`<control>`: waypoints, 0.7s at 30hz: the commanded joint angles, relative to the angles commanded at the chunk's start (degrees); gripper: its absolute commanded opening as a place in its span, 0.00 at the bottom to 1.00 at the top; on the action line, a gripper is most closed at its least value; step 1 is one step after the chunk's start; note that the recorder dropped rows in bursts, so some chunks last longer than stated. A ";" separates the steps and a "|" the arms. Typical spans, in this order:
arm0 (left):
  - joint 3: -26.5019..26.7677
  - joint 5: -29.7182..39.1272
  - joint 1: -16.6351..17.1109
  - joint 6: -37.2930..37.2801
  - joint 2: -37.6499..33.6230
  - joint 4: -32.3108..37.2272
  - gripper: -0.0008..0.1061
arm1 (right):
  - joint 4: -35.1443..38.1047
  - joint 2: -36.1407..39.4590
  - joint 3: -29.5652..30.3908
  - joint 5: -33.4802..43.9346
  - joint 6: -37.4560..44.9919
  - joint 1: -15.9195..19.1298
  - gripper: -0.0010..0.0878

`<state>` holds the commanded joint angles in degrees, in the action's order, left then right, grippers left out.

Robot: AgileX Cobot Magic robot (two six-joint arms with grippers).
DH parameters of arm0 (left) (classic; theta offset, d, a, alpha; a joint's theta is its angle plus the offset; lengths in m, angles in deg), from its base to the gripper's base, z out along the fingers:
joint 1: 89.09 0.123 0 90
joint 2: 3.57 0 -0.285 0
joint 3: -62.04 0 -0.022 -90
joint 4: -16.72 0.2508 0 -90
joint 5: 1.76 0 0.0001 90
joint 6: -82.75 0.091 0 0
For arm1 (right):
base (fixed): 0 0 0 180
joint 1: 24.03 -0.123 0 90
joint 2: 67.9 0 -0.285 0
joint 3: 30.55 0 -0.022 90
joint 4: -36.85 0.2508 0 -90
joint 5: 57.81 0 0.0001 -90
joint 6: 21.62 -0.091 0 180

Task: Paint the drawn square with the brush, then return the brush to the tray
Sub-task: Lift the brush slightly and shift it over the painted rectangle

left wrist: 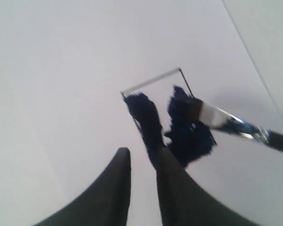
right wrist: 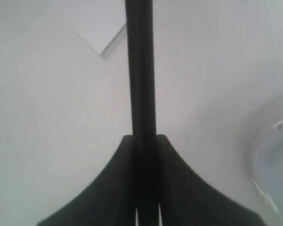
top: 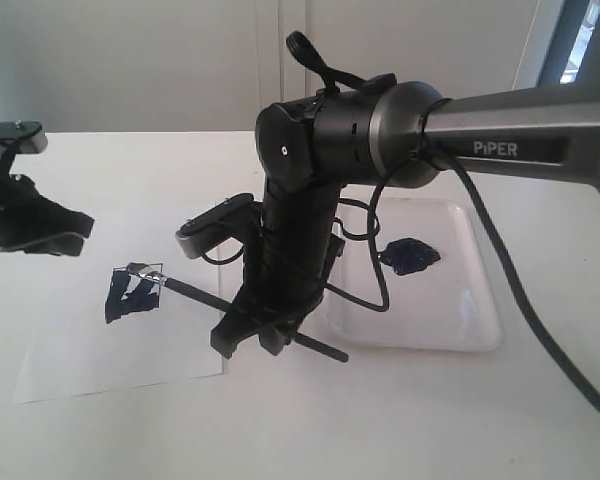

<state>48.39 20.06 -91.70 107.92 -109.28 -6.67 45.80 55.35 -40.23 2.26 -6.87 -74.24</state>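
The drawn square [top: 135,292] on the paper is partly filled with streaky blue-black paint; in the left wrist view the drawn square [left wrist: 165,117] still shows bare white along one side. The brush [top: 200,296] lies slanted, its bristles on the square and its silver ferrule [left wrist: 217,117] just beside the paint. My right gripper [top: 252,335] points down and is shut on the black handle [right wrist: 140,70]; the right gripper [right wrist: 145,139] pinches it between both fingers. My left gripper [top: 75,232] hovers left of the square; the left gripper [left wrist: 142,151] is open and holds nothing. The tray [top: 458,310] sits to the right.
The white paper sheet [top: 100,355] lies on the white table, one corner [right wrist: 101,28] showing in the right wrist view. A dark paint blob [top: 410,255] sits in the tray, whose rim [right wrist: 273,155] is near the right gripper. The right arm's cables hang over the tray.
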 joint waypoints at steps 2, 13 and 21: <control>2.70 1.70 0.27 0.17 -2.09 4.15 0.26 | 0.37 0.00 0.00 0.01 0.00 0.00 0.01; 16.65 2.44 0.27 -4.31 -15.69 8.36 0.47 | 2.17 0.00 0.00 1.17 -0.38 0.00 0.01; 19.21 4.53 -0.45 -2.71 -20.76 3.19 0.42 | 3.14 0.00 0.00 -0.60 -0.38 0.00 0.01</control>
<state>67.61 24.59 -92.15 105.20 -130.04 -3.48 48.94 55.35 -40.23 1.66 -7.25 -74.24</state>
